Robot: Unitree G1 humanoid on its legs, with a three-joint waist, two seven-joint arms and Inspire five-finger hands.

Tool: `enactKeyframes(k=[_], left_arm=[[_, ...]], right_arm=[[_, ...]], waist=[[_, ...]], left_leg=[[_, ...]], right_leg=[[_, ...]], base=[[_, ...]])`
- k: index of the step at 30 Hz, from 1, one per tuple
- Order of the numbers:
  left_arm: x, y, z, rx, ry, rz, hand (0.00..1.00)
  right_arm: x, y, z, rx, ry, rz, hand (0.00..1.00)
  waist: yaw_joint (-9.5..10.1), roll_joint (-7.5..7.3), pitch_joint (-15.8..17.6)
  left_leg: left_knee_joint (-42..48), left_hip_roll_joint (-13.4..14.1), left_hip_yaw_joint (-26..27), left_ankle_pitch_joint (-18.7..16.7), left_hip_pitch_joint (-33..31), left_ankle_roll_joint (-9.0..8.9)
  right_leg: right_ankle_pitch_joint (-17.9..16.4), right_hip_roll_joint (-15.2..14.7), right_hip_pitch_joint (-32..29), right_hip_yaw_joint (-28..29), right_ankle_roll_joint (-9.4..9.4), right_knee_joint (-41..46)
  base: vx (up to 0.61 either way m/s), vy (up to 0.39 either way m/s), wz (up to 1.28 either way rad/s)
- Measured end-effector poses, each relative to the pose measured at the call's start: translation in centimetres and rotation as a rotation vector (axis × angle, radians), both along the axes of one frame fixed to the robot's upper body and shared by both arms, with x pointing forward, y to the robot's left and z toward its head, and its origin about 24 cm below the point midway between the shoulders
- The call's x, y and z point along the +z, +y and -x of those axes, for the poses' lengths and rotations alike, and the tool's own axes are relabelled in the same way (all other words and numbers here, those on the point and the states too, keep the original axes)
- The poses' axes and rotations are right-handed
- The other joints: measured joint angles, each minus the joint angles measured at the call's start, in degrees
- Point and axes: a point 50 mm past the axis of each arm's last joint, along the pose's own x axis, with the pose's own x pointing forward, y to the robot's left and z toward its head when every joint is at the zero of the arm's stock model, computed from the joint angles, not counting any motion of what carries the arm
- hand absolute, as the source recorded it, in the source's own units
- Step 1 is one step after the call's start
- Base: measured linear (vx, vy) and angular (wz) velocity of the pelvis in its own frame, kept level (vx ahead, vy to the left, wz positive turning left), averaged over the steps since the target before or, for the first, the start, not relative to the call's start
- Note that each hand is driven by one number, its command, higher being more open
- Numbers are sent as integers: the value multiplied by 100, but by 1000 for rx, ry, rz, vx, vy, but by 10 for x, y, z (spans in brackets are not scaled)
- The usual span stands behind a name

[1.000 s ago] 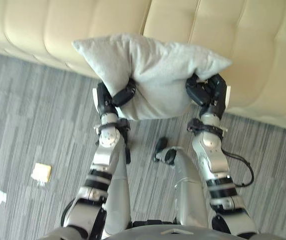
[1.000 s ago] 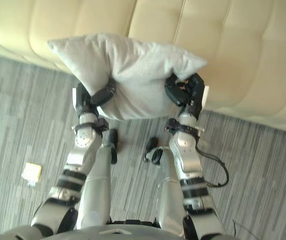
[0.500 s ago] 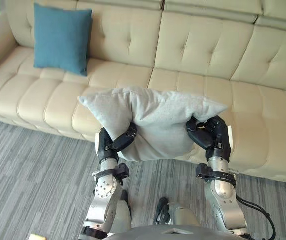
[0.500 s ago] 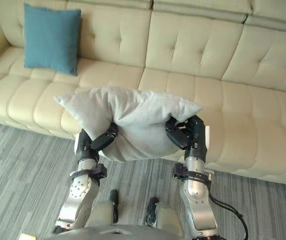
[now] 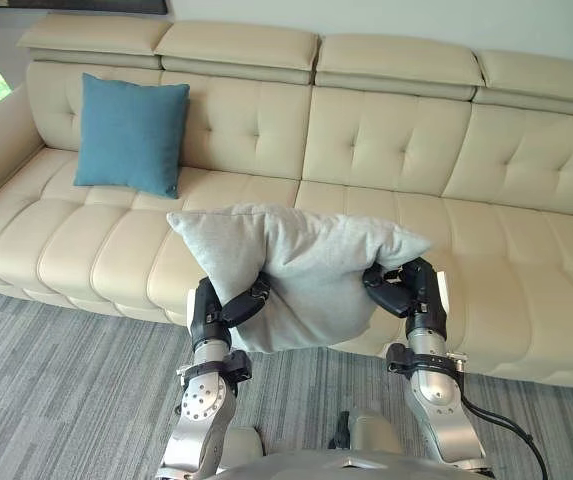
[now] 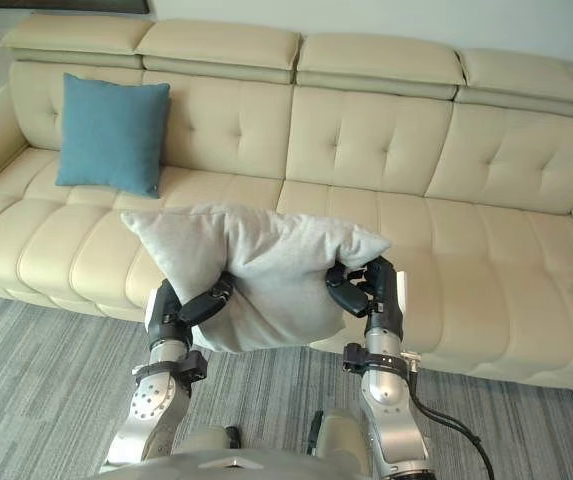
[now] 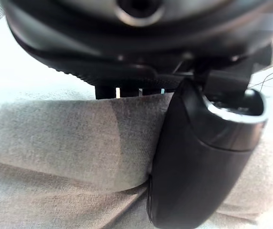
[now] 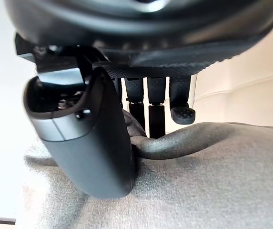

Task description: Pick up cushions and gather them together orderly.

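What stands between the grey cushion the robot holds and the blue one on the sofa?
Nothing visible. The grey cushion, pinched between the left hand and right hand, hangs before the sofa front edge. The blue cushion leans against the backrest further to the robot's left, with only bare seat between them.

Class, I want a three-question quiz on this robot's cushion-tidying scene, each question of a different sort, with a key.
1. True or false: the grey cushion is propped against the backrest of the sofa.
2. How does the blue cushion sit? A) flat on the seat; B) upright against the backrest, toward the robot's left; C) on top of the grey cushion.
3. Fill in: the grey cushion is gripped by ___ of the left robot hand and right robot hand.

Key: 1 false; 2 B; 3 both.
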Motion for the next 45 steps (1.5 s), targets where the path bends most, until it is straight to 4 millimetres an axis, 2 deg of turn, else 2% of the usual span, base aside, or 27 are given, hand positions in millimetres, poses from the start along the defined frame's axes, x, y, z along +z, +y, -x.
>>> enactKeyframes(k=[1, 2, 5, 7, 9, 10, 11, 12, 14, 15, 16, 17, 18, 20, 22, 24, 30, 35, 37, 40, 42, 43, 44, 45], left_arm=[[0, 0, -1, -6, -1, -5, 0], [-2, -5, -2, -19, 8, 2, 0], [-3, -15, 0, -48, 17, 20, 0], [-4, -22, 0, -72, 21, 37, 0], [-4, -26, 1, -97, 20, 47, 0], [-4, -26, 1, -103, 19, 49, 0], [-2, -28, 0, -122, 6, 56, 0], [-1, -28, 0, -126, 1, 59, 0], [1, -31, -1, -139, -9, 72, 0], [1, -32, -1, -140, -9, 75, 0], [1, -33, -1, -142, -10, 79, 0], [0, -32, -1, -147, -6, 73, 0], [-1, -31, 0, -157, 3, 59, 0], [-2, -28, 1, -158, 6, 45, 0], [-2, -26, 1, -159, 7, 37, 0], [-2, -25, 1, -159, 7, 35, 0], [-4, -18, 2, -166, 11, 8, 0], [-6, -14, 1, -152, 19, 1, 0], [-5, -9, -3, -132, 12, -10, 0], [2, -2, -21, -109, -22, -66, 0], [20, 0, -49, -83, -99, -123, 0], [31, 0, -62, -63, -140, -139, 0], [35, 0, -66, -57, -153, -143, 0], [48, -3, -80, -46, -202, -152, 0]], right_arm=[[0, -1, 0, -1, -2, 3, 0], [0, -4, 0, -8, 1, 17, 0], [-3, -13, 3, -36, 24, 35, 0], [-2, -20, 12, -65, 34, 40, 0], [6, -25, 20, -75, 11, 55, 0], [10, -26, 21, -75, -3, 59, 0], [23, -27, 22, -79, -56, 60, 0], [26, -27, 22, -80, -73, 59, 0], [33, -27, 21, -89, -104, 59, 0], [34, -28, 21, -93, -105, 59, 0], [33, -29, 22, -101, -103, 61, 0], [30, -31, 22, -112, -90, 57, 0], [24, -28, 25, -138, -63, 23, 0], [20, -23, 25, -146, -47, -10, 0], [19, -21, 24, -147, -45, -15, 0], [18, -20, 23, -148, -44, -22, 0], [9, -17, 11, -130, -14, -23, 0], [3, -16, 1, -105, 3, -4, 0], [4, -13, -11, -76, -2, 15, 0], [12, -4, -34, -36, -39, 39, 0], [29, 2, -59, -27, -103, 75, 0], [39, 5, -71, -31, -136, 91, 0], [42, 5, -74, -35, -145, 93, 0], [55, 8, -85, -47, -186, 99, 0]], waist=[[-91, -102, -53], [-137, -14, -24], [-117, 218, -106], [-103, 309, -60], [-24, 356, -54], [15, 368, -62], [54, 394, -89], [59, 406, -97], [101, 456, -135], [109, 464, -145], [119, 490, -164], [114, 448, -197], [79, 285, -274], [112, 195, -301], [162, 182, -299], [183, 166, -291], [78, 25, -260], [-7, 11, -252], [-5, 2, -246], [7, -13, -222], [85, -23, 55], [91, -20, 79], [97, -21, 85], [133, -26, 171]], left_leg=[[40, -146, -207, -24, -91, -204], [125, -120, -377, -83, -108, -335], [267, 170, -469, -62, -127, -561], [1376, 370, -431, -53, -431, -583], [2722, 629, -195, 17, -890, -685], [2962, 708, -68, -3, -988, -653], [2982, 862, 219, -137, -1183, -420], [2779, 903, 275, -156, -1202, -385], [1728, 901, 213, -153, -1131, -341], [1293, 869, 175, -46, -1054, -371], [767, 785, 114, 427, -939, -346], [665, 706, 85, 545, -919, -617], [572, 517, 228, 562, -871, -539], [530, 380, 452, 516, -807, -438], [569, 292, 763, 413, -746, -306], [587, 307, 1017, 331, -703, -262], [604, 350, 1588, 194, -618, -196], [568, 302, 1513, 236, -776, -155], [434, 260, 1506, 340, -868, -121], [71, 148, 1493, 620, -1015, -85], [-122, 136, 1454, 820, -1077, -82], [-136, 164, 1420, 898, -1265, -75], [-144, 173, 1412, 925, -1328, -73], [-210, 183, 1390, 1023, -1460, -79]], right_leg=[[350, 29, 123, 182, -181, -681], [321, 74, 164, 100, -313, -598], [242, 246, 341, -218, -422, -634], [238, 413, 815, -377, -434, -906], [146, 508, 1220, -359, -584, -1077], [123, 518, 1284, -335, -621, -1098], [116, 506, 1417, -241, -631, -1209], [116, 500, 1421, -197, -631, -1215], [114, 473, 1428, -60, -627, -1215], [106, 454, 1424, -39, -610, -1199], [19, 429, 1419, 28, -442, -1158], [-118, 328, 1383, 125, -226, -1071], [-139, 138, 1258, 270, -190, -984], [-143, -24, 1214, 480, -94, -996], [-74, -117, 1131, 773, 56, -1083], [26, -141, 1110, 1010, 184, -1220], [369, -118, 967, 1571, 291, -1632], [587, -158, 966, 1533, 358, -2000], [756, -192, 950, 1512, 365, -2270], [1010, -263, 814, 1426, 342, -2563], [1158, -252, 745, 1356, 325, -2656], [1237, -222, 558, 1307, 312, -2655], [1257, -213, 500, 1289, 304, -2656], [1325, -193, 354, 1238, 269, -2654]], base=[[243, -237, 95], [215, -175, 67], [259, -143, 31], [277, -148, 32], [225, -75, -3], [230, -16, -40], [170, 19, -39], [151, 70, -41], [165, 201, -33], [129, 217, -33], [76, 220, -26], [89, 269, -23], [79, 263, -18], [59, 213, -38], [4, 211, -57], [-28, 188, -63], [-21, 105, -53], [-3, 41, -1], [-18, 26, 7], [-52, 9, 11], [-91, -14, 12], [-100, -20, 9], [-96, -21, 8], [-98, -22, 9]])
